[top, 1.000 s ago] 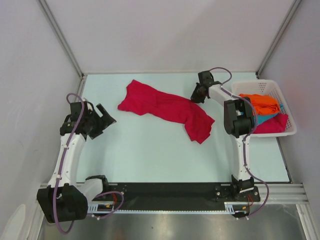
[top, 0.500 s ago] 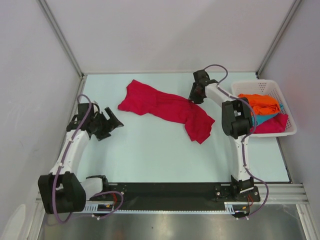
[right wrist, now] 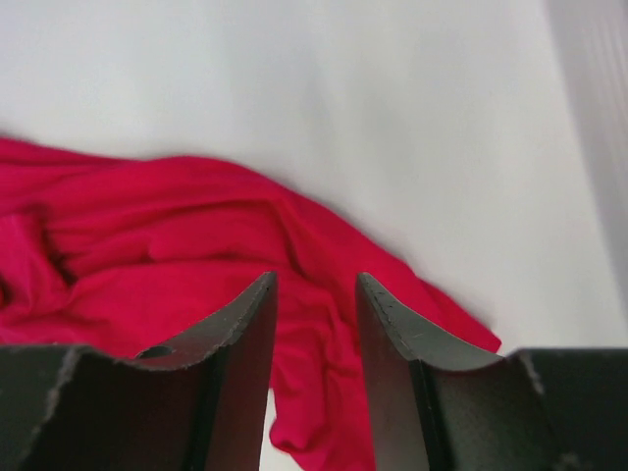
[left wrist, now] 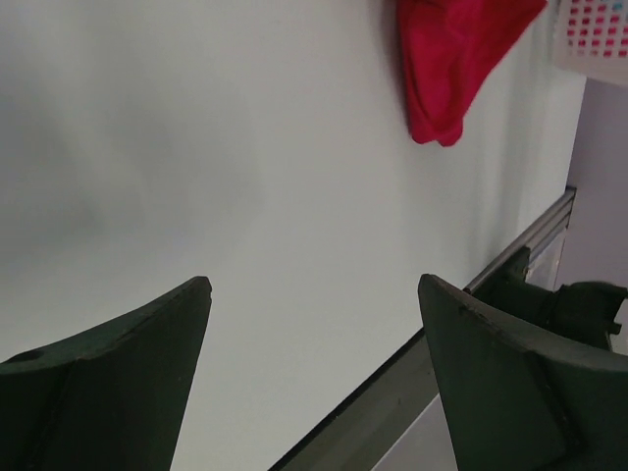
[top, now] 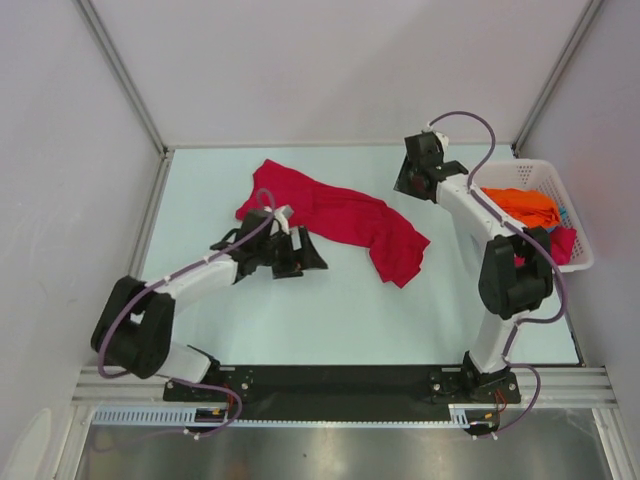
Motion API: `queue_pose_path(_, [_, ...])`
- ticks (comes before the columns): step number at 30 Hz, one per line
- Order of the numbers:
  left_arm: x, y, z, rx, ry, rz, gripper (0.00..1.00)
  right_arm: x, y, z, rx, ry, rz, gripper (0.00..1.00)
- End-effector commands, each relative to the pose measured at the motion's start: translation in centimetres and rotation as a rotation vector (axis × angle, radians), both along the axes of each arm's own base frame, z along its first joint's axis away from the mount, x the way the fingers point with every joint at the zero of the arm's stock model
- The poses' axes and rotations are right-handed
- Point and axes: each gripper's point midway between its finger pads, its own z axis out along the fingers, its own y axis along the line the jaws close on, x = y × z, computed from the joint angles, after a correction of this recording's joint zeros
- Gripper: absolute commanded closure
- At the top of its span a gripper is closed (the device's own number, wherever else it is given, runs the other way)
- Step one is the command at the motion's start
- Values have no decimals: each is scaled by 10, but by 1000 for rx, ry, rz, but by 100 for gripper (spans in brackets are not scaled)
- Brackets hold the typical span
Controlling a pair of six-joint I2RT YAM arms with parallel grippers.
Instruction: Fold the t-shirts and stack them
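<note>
Left gripper (left wrist: 314,285) nearer crimson t-shirt (top: 340,215), released; right gripper (right wrist: 316,285) likewise (orange t-shirt (top: 530,205) partly behind arm (top: 478,208)).

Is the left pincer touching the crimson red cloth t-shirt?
Apart. The left wrist view shows the left pincer open over bare table, the crimson red cloth t-shirt lying well beyond it.

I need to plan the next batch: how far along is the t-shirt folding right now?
Barely begun. Done: nothing folded or stacked; one crimson t-shirt lies rumpled on the table. In hand: nothing gripped; the left claw is open beside its near edge, the right claw open above it. Left: fold it, plus the orange t-shirt and others heaped in the basket.
</note>
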Motion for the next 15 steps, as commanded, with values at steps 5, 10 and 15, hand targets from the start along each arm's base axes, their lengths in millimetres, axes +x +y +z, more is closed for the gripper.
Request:
queue_pose_path(5, [10,-109,19,-133,-330,-243,7,-55,10,-12,34,47,58,57])
queue_pose_path(10, [20,-136,8,-49,-477,-256,8,-79,10,9,68,23,81,57])
queue_pose_path(15, [28,-157,-6,-12,-520,-240,9,-102,12,33,104,-3,113,57])
